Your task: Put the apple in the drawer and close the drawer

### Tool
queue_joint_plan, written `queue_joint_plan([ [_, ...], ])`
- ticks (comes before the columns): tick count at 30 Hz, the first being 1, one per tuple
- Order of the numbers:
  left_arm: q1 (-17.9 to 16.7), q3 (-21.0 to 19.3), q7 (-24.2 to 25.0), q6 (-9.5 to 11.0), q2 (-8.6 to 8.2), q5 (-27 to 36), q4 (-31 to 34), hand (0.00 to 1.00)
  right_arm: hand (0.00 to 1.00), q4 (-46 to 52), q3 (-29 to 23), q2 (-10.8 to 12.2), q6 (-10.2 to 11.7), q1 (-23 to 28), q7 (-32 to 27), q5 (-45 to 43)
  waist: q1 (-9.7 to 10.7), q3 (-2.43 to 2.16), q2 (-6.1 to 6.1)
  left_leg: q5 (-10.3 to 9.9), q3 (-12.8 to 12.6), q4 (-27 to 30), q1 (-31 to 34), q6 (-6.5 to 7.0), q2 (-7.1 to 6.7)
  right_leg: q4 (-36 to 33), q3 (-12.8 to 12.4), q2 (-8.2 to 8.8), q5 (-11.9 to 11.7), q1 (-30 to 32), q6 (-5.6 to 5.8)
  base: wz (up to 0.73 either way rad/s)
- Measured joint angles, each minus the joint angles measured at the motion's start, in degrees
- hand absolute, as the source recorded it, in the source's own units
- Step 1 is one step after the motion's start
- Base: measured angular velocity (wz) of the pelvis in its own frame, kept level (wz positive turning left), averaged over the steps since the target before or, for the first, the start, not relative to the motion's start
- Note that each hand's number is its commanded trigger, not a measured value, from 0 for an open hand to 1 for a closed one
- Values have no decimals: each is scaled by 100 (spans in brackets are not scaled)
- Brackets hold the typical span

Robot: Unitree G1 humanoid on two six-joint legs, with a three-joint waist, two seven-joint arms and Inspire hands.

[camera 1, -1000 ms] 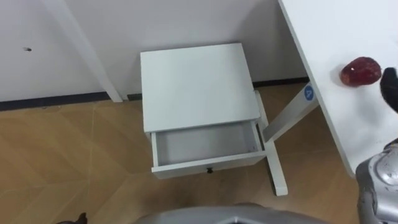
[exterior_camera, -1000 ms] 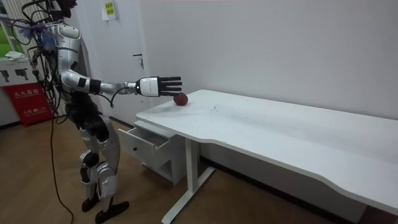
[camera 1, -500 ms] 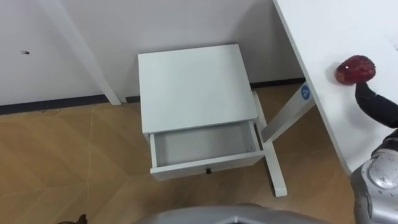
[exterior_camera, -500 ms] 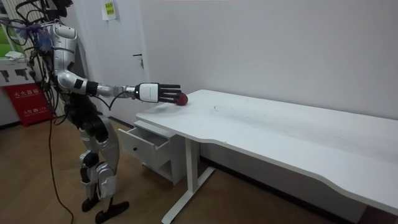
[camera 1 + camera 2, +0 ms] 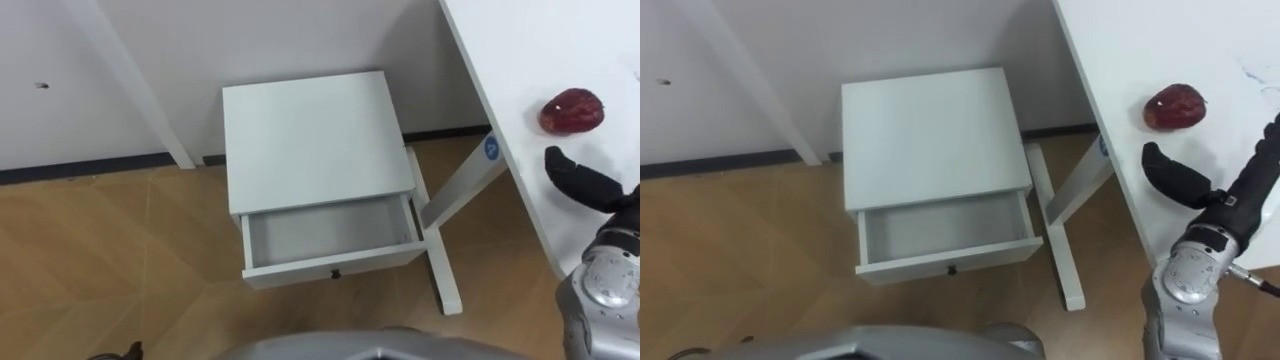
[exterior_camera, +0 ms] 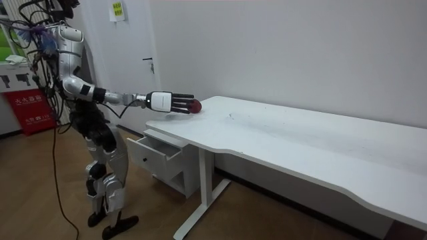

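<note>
Right hand has lowered beside dark-red apple.

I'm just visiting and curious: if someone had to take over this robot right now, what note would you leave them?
Right hand: open, fingers straight, reaching over the white table beside the dark red apple, not holding it.
Apple: lying on the table near its edge.
Drawer of the small white cabinet: pulled open, looks empty.
Done: nothing yet.
Left: grasp the apple, put it in the drawer, push the drawer shut.
</note>
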State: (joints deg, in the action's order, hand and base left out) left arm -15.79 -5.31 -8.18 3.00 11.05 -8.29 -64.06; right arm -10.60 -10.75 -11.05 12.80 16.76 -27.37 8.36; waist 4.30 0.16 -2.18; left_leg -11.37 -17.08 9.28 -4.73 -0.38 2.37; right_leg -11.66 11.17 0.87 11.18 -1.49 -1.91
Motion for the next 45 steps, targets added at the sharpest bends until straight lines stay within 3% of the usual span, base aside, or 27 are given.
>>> queue_joint_plan([
  [2, 8, -4, 0, 0, 1, -20, 0, 0, 0, -40, 25, -1, 0, -32, 114, -1, -9, 45, -8, 0, 10, 0, 2, 0, 0, 5, 9, 2, 0, -7, 0, 0],
  [4, -4, -18, 0, 0, 1, -103, -3, 0, 0, -239, 18, -13, -1, -172, 204, -1, -5, 61, -23, 0, 10, 0, 5, 0, 0, 12, 12, 4, 0, -32, 0, 0],
  [9, 9, -30, 7, -2, 0, -158, -3, 0, 0, -619, 8, -21, -42, -475, 356, 0, 0, 41, -49, 0, 10, 0, 6, 0, -4, 92, 22, 3, -8, -48, 3, 0],
  [15, -25, -127, -9, -71, -2, -567, 1, 0, 0, -663, -15, -109, -118, -580, 537, 24, -26, -16, -89, 0, 12, -4, 16, 0, 2, 84, 114, 12, -13, -77, 1, 1],
  [19, -22, -134, 23, -145, 0, -752, 3, 0, 0, -756, -19, -389, -297, -739, 692, 62, -29, -17, -100, 0, 7, -13, -12, 0, -2, 101, 169, 26, -14, -149, 3, 7],
  [24, -24, -131, 45, -154, 21, -757, 0, 0, 0, -936, -18, -678, -333, -1007, 705, 52, -73, -11, -155, 0, 23, -10, -7, 0, 3, 87, 280, 38, -17, -148, 0, 10],
  [34, -54, -152, 117, -182, 71, -763, 5, 0, 0, -1195, -194, -750, -408, -1076, 755, 56, -181, -4, -179, 1, 79, 57, 54, 2, 3, 99, 391, 86, -31, -154, 15, 8],
  [40, -54, -151, 117, -182, 105, -766, 29, 0, 0, -1777, -192, -977, -414, -1137, 956, 53, -159, -6, -184, 2, 153, 44, 80, 4, -2, 101, 423, 81, -32, -186, 17, 2],
  [45, -50, -152, 172, -211, 114, -765, 31, 0, 0, -2097, -191, -1009, -428, -1171, 1162, 59, -158, 27, -278, 2, 148, 32, 95, 4, 17, 107, 457, 79, -32, -189, 17, 1],
])
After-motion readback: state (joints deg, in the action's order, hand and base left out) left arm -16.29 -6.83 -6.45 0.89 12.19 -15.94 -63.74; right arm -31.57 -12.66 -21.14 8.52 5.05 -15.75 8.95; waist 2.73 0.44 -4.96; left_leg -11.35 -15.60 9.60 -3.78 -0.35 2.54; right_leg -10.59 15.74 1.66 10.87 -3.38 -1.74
